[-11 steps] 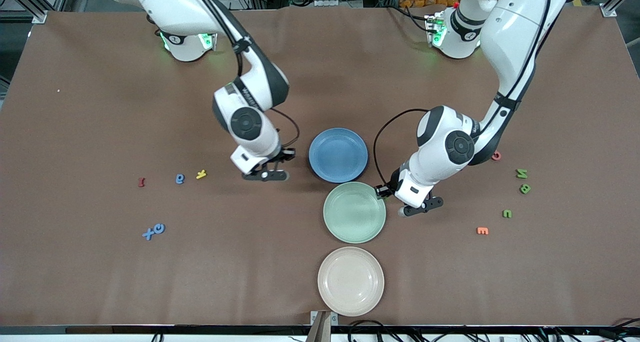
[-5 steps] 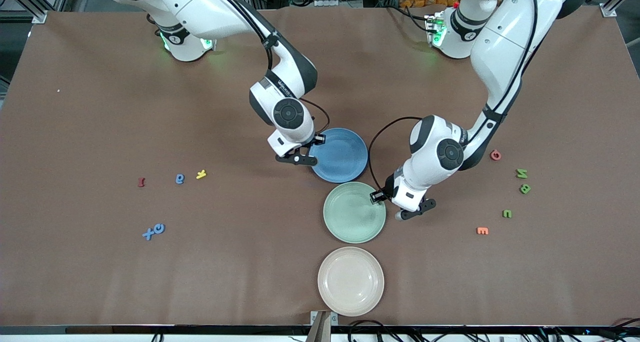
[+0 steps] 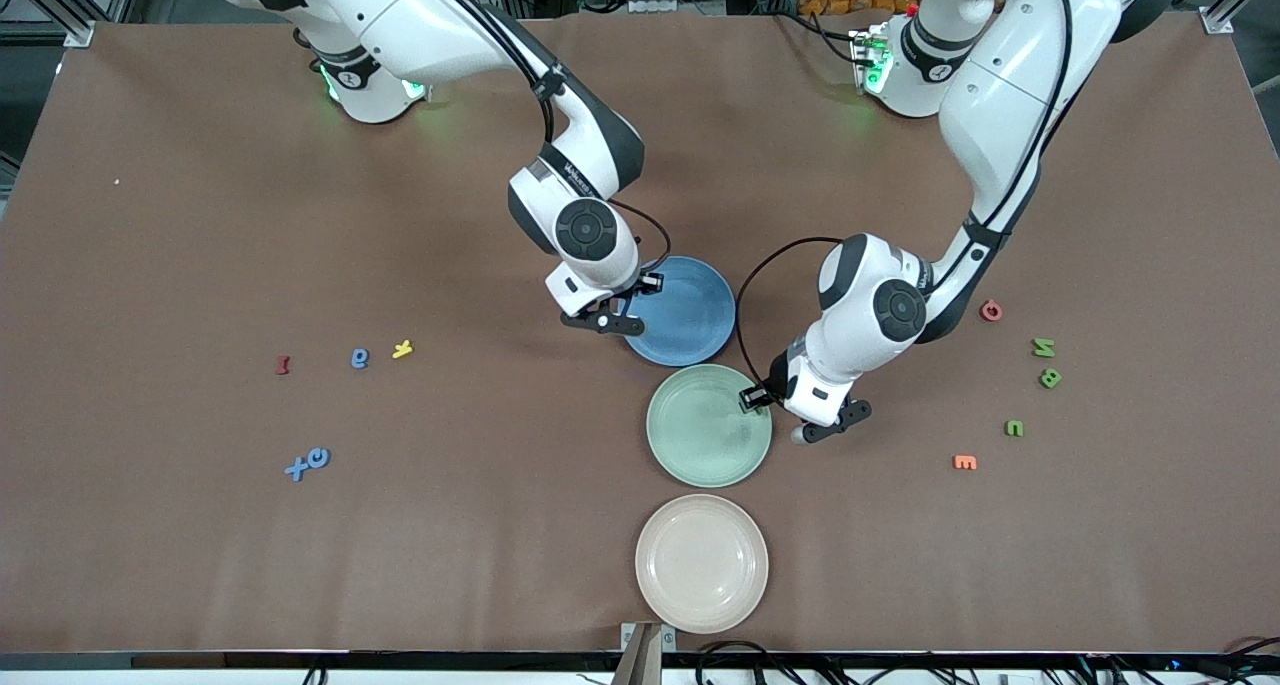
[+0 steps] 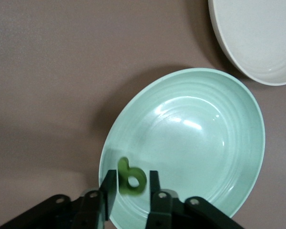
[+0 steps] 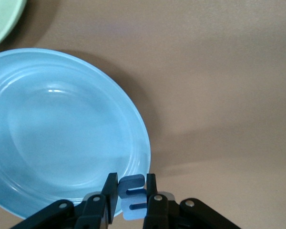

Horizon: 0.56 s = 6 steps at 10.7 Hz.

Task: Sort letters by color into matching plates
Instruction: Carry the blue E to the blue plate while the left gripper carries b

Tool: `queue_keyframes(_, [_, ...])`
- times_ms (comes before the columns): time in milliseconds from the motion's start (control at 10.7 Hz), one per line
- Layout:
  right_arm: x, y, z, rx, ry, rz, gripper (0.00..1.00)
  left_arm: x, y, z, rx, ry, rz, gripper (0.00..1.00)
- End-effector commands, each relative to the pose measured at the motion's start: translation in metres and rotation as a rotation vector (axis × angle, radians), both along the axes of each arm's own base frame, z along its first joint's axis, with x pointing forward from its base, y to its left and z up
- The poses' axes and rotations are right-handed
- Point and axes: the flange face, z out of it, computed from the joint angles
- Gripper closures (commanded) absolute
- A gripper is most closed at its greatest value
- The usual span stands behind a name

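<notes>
My right gripper (image 3: 600,320) (image 5: 132,179) hangs over the rim of the sky blue plate (image 3: 690,310) (image 5: 62,133), shut on a blue letter E (image 5: 133,193). Over the edge of the mint green plate (image 3: 705,430) (image 4: 190,138), my left gripper (image 3: 812,427) (image 4: 131,175) has its jaws slightly apart. A green letter b (image 4: 131,177) sits loose and blurred between them, with small gaps at both sides. Three blue letters (image 3: 360,358) (image 3: 295,468) (image 3: 318,456) lie toward the right arm's end. Three green letters (image 3: 1043,346) (image 3: 1049,377) (image 3: 1014,427) lie toward the left arm's end.
A beige plate (image 3: 702,563) (image 4: 257,38) lies nearest the front camera, in line with the two other plates. Red (image 3: 283,365) and yellow (image 3: 402,348) letters lie among the blue ones. A red letter (image 3: 991,311) and an orange one (image 3: 965,462) lie by the green ones.
The right arm swung with its blue letter from the bare table to the blue plate's rim. The left gripper shifted slightly toward the green plate, and its jaws eased off the green letter.
</notes>
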Motion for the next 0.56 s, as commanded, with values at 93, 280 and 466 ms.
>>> queue_keyframes(93, [0.008,0.015,0.003,0.042,0.026,-0.05,0.95,0.006,-0.003,0.004,-0.027,-0.006,0.031,0.0])
queue_keyframes(280, [0.012,0.018,0.004,0.058,0.029,-0.064,0.95,0.011,0.002,0.024,-0.019,-0.046,0.014,0.0])
queue_keyframes(466, [0.021,0.024,0.006,0.097,0.037,-0.103,0.9,0.025,0.039,0.064,0.019,-0.052,-0.004,0.0])
